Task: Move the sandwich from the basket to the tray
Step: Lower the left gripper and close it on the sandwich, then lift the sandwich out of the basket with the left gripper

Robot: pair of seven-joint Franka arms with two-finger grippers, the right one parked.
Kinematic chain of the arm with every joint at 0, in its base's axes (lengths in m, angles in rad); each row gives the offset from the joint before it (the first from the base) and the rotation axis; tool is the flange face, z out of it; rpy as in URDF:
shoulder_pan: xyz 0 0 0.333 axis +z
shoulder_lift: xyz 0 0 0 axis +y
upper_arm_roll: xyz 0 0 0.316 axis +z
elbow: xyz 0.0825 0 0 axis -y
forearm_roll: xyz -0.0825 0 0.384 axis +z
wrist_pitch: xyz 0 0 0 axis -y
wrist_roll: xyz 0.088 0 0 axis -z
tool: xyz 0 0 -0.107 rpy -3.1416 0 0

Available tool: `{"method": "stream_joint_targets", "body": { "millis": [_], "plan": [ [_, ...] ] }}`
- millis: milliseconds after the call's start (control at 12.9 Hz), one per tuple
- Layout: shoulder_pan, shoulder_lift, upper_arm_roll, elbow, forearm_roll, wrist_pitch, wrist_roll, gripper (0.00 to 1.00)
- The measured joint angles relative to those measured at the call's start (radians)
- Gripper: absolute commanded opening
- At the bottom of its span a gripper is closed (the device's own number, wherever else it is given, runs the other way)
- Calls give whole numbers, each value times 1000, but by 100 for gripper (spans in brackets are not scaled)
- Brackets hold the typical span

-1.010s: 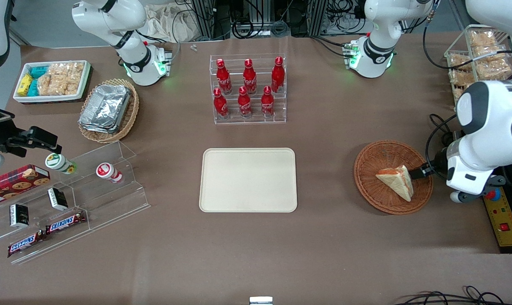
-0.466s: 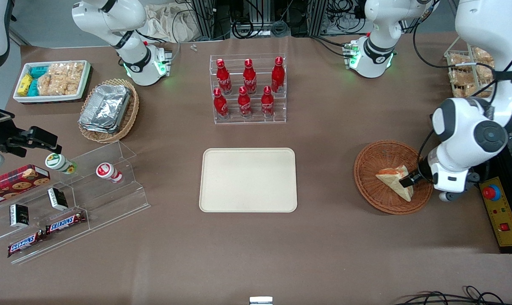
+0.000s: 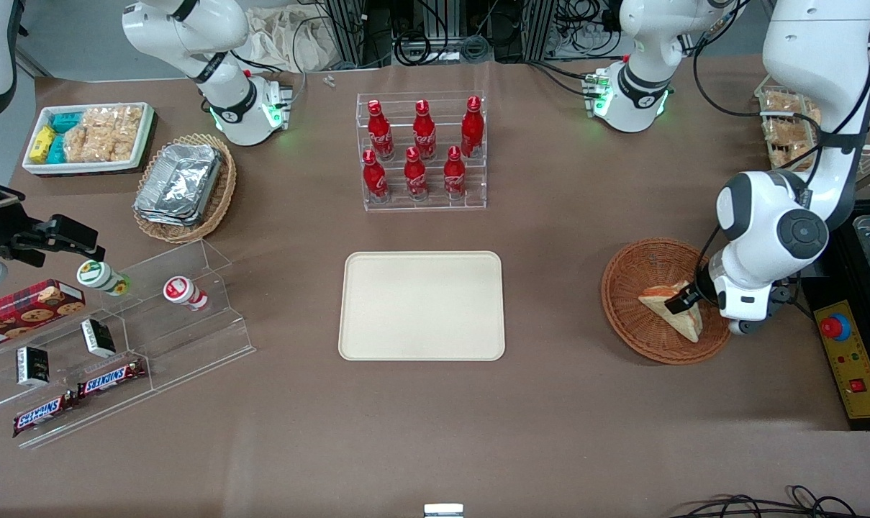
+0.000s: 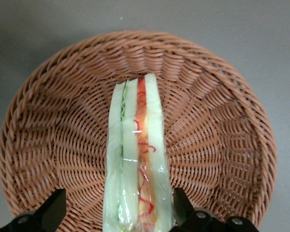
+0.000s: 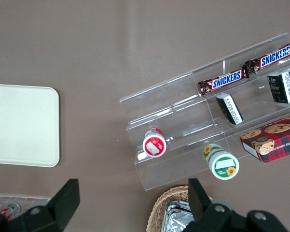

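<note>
The sandwich (image 3: pixel 688 325), a pale bread wedge with red-orange and green filling, stands on edge in the round reddish-brown wicker basket (image 3: pixel 622 273) toward the working arm's end of the table. My left gripper (image 3: pixel 683 301) hangs low over the sandwich and is open. In the left wrist view the sandwich (image 4: pixel 137 145) lies between the two black fingers (image 4: pixel 55 209) of the gripper (image 4: pixel 118 207), inside the basket (image 4: pixel 212 121). One finger stands clear of the bread and the second is close beside it. The cream tray (image 3: pixel 420 306) lies bare at mid-table; the right wrist view also shows this tray (image 5: pixel 19 123).
A clear rack of red cola bottles (image 3: pixel 422 155) stands farther from the front camera than the tray. Toward the parked arm's end are an oval basket of foil trays (image 3: pixel 183 187), a white snack tray (image 3: pixel 89 137) and an acrylic snack shelf (image 3: pixel 118 324). A yellow button box (image 3: pixel 845 352) lies beside the basket.
The left arm has come down over the basket. Its gripper moved down toward the sandwich. The sandwich has not moved.
</note>
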Motion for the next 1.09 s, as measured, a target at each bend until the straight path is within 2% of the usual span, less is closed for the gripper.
{"method": "stream_joint_targets", "body": {
  "millis": [311, 388, 544, 621, 699, 777, 1087],
  "plan": [
    [-3, 79, -5, 36, 0, 17, -140, 98],
    [-4, 95, -7, 51, 0, 19, -150, 84],
    [-4, 107, -8, 72, 0, 19, -160, 42],
    [-4, 107, -9, 78, 0, 19, -168, 25],
    [-6, 107, -9, 83, 0, 19, -173, 16],
    [-8, 107, -9, 84, 0, 19, -175, 13],
    [-11, 107, -10, 86, 0, 19, -177, 13]
  ]
}}
